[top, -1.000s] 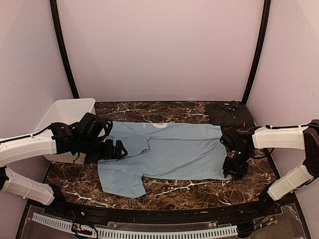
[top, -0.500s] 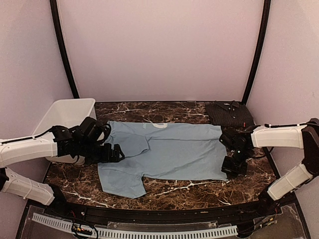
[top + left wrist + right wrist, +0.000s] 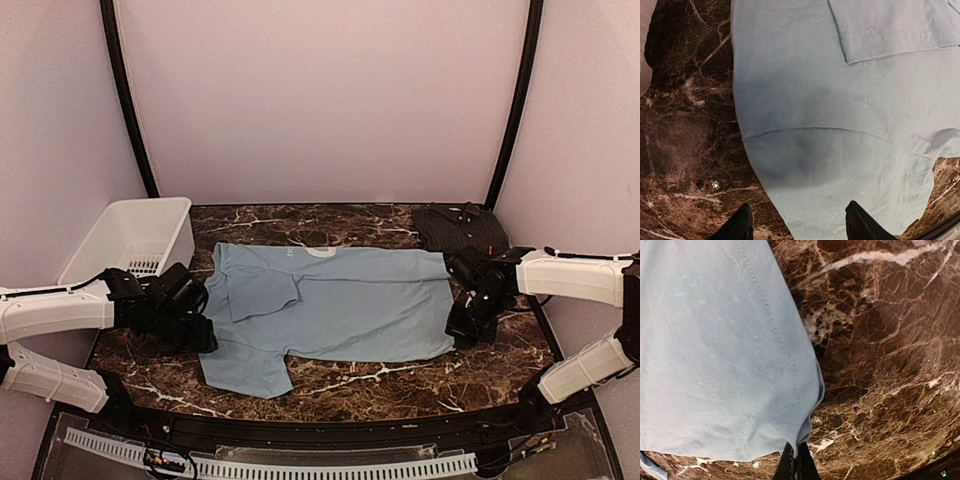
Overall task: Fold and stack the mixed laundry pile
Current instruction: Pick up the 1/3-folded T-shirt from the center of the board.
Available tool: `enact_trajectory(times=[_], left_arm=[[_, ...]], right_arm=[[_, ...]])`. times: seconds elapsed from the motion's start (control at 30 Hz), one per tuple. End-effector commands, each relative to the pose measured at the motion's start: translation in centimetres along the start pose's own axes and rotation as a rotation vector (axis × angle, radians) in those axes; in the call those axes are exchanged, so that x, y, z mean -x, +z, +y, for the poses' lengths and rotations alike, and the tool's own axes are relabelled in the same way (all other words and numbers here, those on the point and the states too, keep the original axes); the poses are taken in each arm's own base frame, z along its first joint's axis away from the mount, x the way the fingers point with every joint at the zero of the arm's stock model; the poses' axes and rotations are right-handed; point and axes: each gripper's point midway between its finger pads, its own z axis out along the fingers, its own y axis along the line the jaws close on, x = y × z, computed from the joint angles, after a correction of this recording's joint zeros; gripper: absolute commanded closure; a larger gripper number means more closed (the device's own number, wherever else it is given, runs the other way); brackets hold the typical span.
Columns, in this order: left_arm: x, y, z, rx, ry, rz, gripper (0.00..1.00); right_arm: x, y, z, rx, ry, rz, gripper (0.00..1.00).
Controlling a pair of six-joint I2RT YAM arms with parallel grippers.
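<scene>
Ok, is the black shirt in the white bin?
No, the black shirt lies on the table at its far right corner, while the white bin sits on the far left side.

No writing can be read in any view. The T-shirt [image 3: 340, 305] has a pale patch at its collar, towards the table's [image 3: 380, 375] far edge, too small to read.

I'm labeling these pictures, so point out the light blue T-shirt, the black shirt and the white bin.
light blue T-shirt [image 3: 350, 310]: top view, middle of its body.
black shirt [image 3: 462, 230]: top view, its folded front.
white bin [image 3: 125, 235]: top view, bare inner wall.
</scene>
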Motion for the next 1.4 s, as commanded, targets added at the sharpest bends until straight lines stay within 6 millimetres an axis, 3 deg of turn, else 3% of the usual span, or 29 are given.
enact_trajectory(times=[0.0, 0.17, 0.4, 0.53, 0.63, 0.77, 0.8, 1.07, 1.23, 1.37], left_arm=[[-1.6, 0.9, 2.9, 0.100, -0.093, 0.028, 0.42], [-1.9, 1.8, 3.3, 0.109, -0.115, 0.021, 0.48], [-2.5, 4.1, 1.3, 0.034, -0.089, 0.073, 0.59], [-2.6, 4.7, 1.4, 0.043, -0.100, 0.082, 0.63], [-2.8, 4.7, 1.7, 0.055, -0.112, 0.083, 0.77], [-2.2, 3.7, 1.4, 0.045, -0.116, 0.066, 0.98], [-2.2, 3.2, 1.5, 0.048, -0.116, 0.065, 0.99], [0.9, -0.7, 0.1, 0.025, -0.103, -0.024, 1.00], [2.5, -1.3, 0.0, 0.012, -0.113, -0.047, 1.00], [5.0, -2.1, 0.0, -0.003, -0.116, -0.096, 1.00]], right_arm=[[0.4, -0.1, 0.2, 0.018, -0.016, -0.018, 1.00], [0.3, 0.2, 0.3, 0.030, -0.012, -0.017, 1.00], [0.1, 0.5, 0.0, 0.029, -0.004, -0.012, 1.00], [0.0, 0.4, -0.2, 0.031, 0.002, -0.017, 1.00], [0.0, 0.2, -0.2, 0.038, 0.008, -0.020, 1.00], [0.0, -0.2, -0.2, 0.045, 0.008, -0.028, 1.00], [0.1, -0.4, -0.2, 0.049, 0.011, -0.034, 1.00], [1.1, -1.7, 0.0, 0.090, 0.028, -0.082, 1.00], [3.0, -2.6, -0.1, 0.095, 0.030, -0.134, 1.00], [4.7, -3.5, 0.1, 0.116, 0.023, -0.179, 1.00]])
